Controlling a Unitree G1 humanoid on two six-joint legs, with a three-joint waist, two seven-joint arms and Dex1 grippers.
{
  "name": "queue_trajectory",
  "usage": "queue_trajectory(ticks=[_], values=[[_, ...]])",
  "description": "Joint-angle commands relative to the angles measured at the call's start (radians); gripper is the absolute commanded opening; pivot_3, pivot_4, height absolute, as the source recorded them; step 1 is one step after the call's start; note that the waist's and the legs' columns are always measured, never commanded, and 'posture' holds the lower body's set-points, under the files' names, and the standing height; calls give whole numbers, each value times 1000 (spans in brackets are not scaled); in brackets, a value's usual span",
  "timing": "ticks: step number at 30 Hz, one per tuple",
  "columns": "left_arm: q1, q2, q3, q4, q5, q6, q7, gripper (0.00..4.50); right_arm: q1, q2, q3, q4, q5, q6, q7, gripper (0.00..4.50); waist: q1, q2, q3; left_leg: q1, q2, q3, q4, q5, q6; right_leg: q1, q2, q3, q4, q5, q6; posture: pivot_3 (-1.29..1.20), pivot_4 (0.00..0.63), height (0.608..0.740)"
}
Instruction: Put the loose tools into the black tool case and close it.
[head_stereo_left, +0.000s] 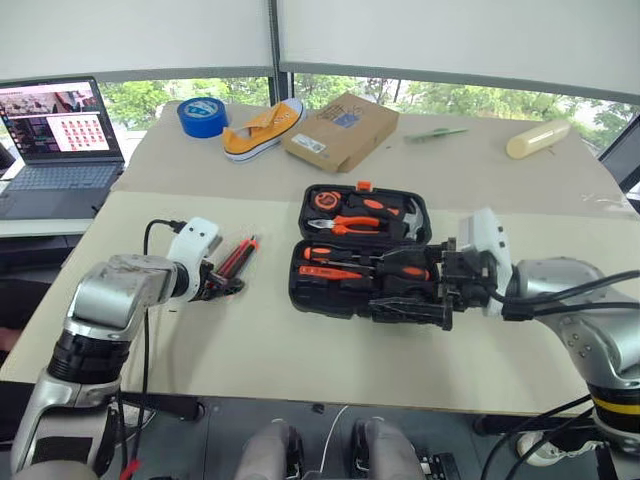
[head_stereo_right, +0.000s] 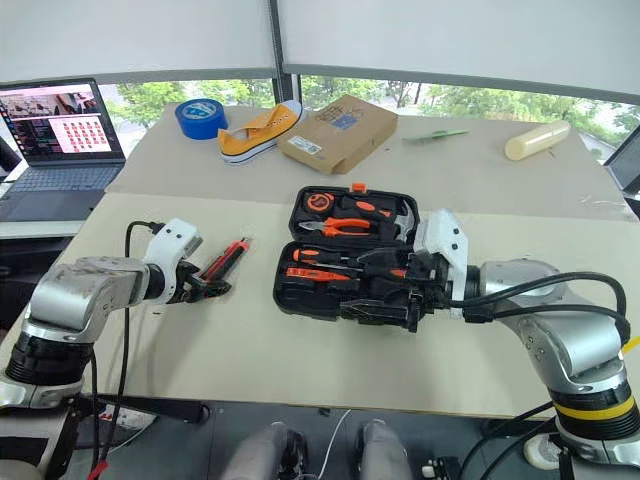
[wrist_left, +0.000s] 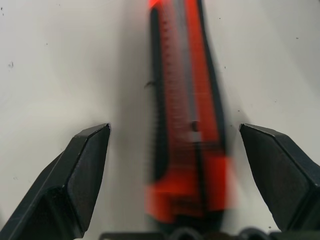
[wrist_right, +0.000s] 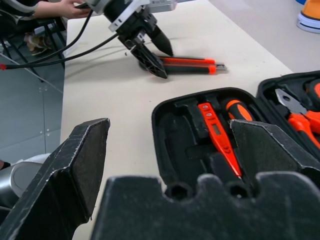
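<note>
A big beige table (head_stereo_left: 250, 350) is set by a window; no readable labels. The black tool case (head_stereo_left: 360, 255) lies open mid-table. The utility knife (head_stereo_left: 236, 257) is straddled by the wide-open left gripper (head_stereo_left: 226, 286); the right gripper (head_stereo_left: 412, 300) is spread wide too.

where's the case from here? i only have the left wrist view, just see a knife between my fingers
Observer: The black tool case lies open on the table, off to the right of the left gripper.
Operator: anything still loose besides the knife
Observer: On the near table I see only the utility knife outside the case; the screwdrivers and the thin tester sit in their slots.
Operator: where's the other arm
Observer: The right gripper hangs open over the case's near right edge, holding nothing.
Operator: am i gripping the knife yet
Observer: Not yet. Your fingers straddle one end of it, open, with a gap on each side.
</note>
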Motion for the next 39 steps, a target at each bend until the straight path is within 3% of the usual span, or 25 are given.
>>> queue_trajectory(ticks=[1, 2, 5, 9, 14, 18, 23, 26, 31, 39], values=[[23, 21, -49, 39, 20, -15, -9, 4430, 20, 0, -50, -45, 17, -12, -20, 4500, 1, 0, 0, 0, 0, 0, 0, 0, 0, 0, 0, 0, 0, 0, 0, 0, 150, 731], [24, 26, -56, 40, 23, -29, -13, 3904, 26, 0, -54, -47, 16, -13, -23, 4500, 0, 0, 0, 0, 0, -1, 0, 0, 0, 0, -1, 0, 0, 0, 0, 0, 150, 731], [14, 38, -66, 34, 22, -49, -28, 3143, 37, 0, -64, -46, 16, -15, -30, 4500, -1, 1, 0, 0, 0, -1, 0, 0, 0, 0, 0, 0, 0, 0, 0, 0, 150, 731], [-15, 54, -68, 60, 30, -103, -57, 1721, 44, -2, -69, -45, 15, -20, -33, 4500, 0, 1, 0, 0, 0, 0, 0, 0, 0, 0, -1, 0, 0, 0, 0, 0, 150, 731], [-57, 105, -48, 44, 1, -444, -283, 1712, 79, -25, -94, -41, 19, -9, -26, 4500, 2, 0, 0, -3, 0, -1, 0, 0, 0, -3, -1, 0, 0, 0, 0, 0, 150, 731], [-151, 125, -89, 75, -11, -747, -576, 1712, 145, -79, -144, -40, 40, 20, 7, 4500, 10, 0, 0, -9, 0, -1, 2, 0, 0, -6, -1, -2, -3, 1, -1, 0, 150, 731], [-344, 7, -256, 221, 66, -912, -784, 1712, 188, -85, -195, -44, 17, 8, -39, 4500, 12, 0, 0, -8, -1, 1, 2, 0, 1, -4, 6, -4, -3, 0, -1, 0, 150, 731], [-437, -77, -392, 312, 177, -904, -826, 1712, 220, -76, -215, -66, 11, -3, -67, 4500, 21, -1, 0, -8, -1, 2, 3, 0, 1, -4, 7, -3, -3, 0, 0, 0, 150, 731], [-497, -196, -482, 402, 250, -886, -850, 1712, 266, -53, -241, -122, 23, 14, -128, 4500, 12, -1, 1, -10, -1, 4, 3, 1, 3, -7, 10, -1, -3, 0, 1, 0, 150, 731], [-495, -231, -529, 458, 345, -912, -868, 1712, 344, -47, -283, -175, 31, 16, -172, 4500, 6, -1, 1, -10, 1, 2, 3, 0, 3, -7, 10, -1, -3, -1, 2, 0, 150, 731]])
